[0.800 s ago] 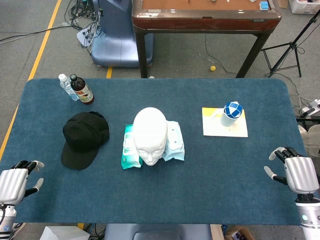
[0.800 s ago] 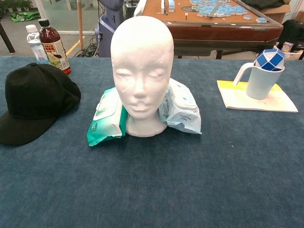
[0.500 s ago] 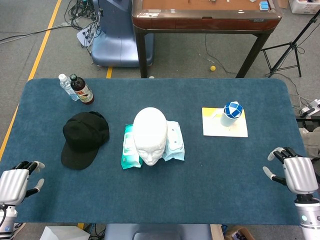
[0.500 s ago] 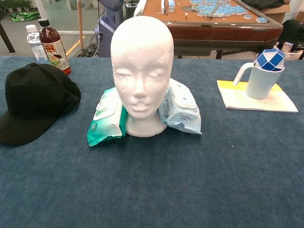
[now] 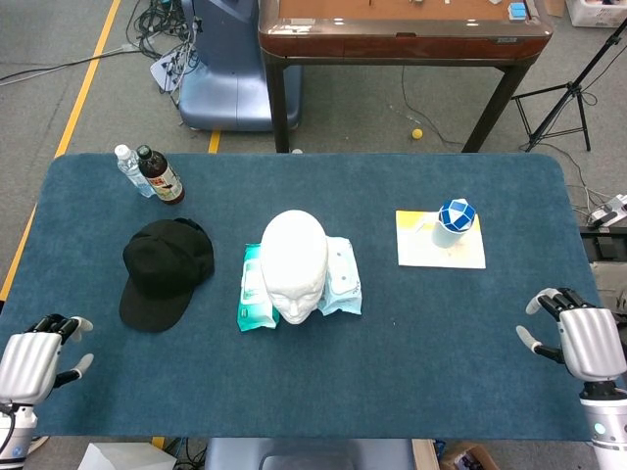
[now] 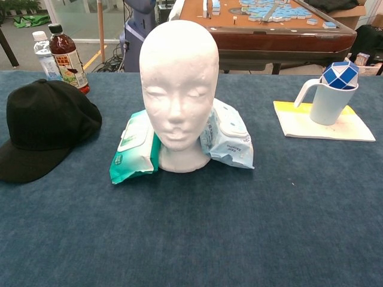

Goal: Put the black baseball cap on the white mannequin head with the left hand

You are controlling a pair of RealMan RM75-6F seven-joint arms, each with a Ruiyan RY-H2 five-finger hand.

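Step is pre-reach: left hand (image 5: 29, 364) empty, fingers loosely apart, well short of black baseball cap (image 5: 165, 271) lying left of white mannequin head (image 5: 294, 264); next it must reach in and grip the crown.

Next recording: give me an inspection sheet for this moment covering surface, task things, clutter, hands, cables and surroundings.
Surface: blue table.
Task things: black baseball cap flat on the table, left of the white mannequin head, which is bare and upright.
Clutter: two wipe packs flanking the head; two bottles behind the cap; mug holding a blue-white puzzle, on a paper sheet.
Hands: left hand and right hand at the near corners, fingers apart, holding nothing.
Cables: loose on the floor, none on the table.
Surroundings: brown game table behind.
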